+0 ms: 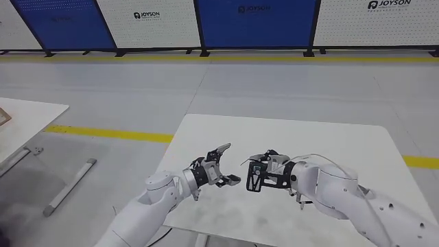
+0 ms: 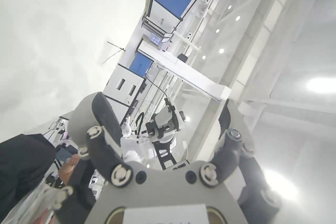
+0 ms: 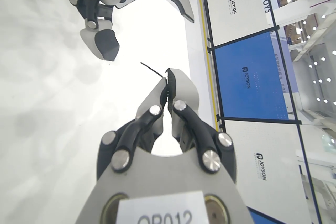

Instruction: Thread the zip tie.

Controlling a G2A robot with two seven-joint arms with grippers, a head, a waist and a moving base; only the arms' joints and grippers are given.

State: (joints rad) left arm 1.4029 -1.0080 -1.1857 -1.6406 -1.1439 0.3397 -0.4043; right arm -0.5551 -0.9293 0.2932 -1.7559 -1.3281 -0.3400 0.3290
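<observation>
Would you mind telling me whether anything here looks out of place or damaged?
Nothing stands out as spilled or broken. The thin black plastic zip tie is pinched in the shut right gripper, with just a short tip poking toward the open, empty left gripper, both over the white table.

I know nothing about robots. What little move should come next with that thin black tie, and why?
Probably the left gripper should ease toward the zip tie's free end and close on it. The right gripper is shut on the zip tie, whose thin tip sticks out toward the left gripper, and that one's fingers are open and apart from it.
</observation>
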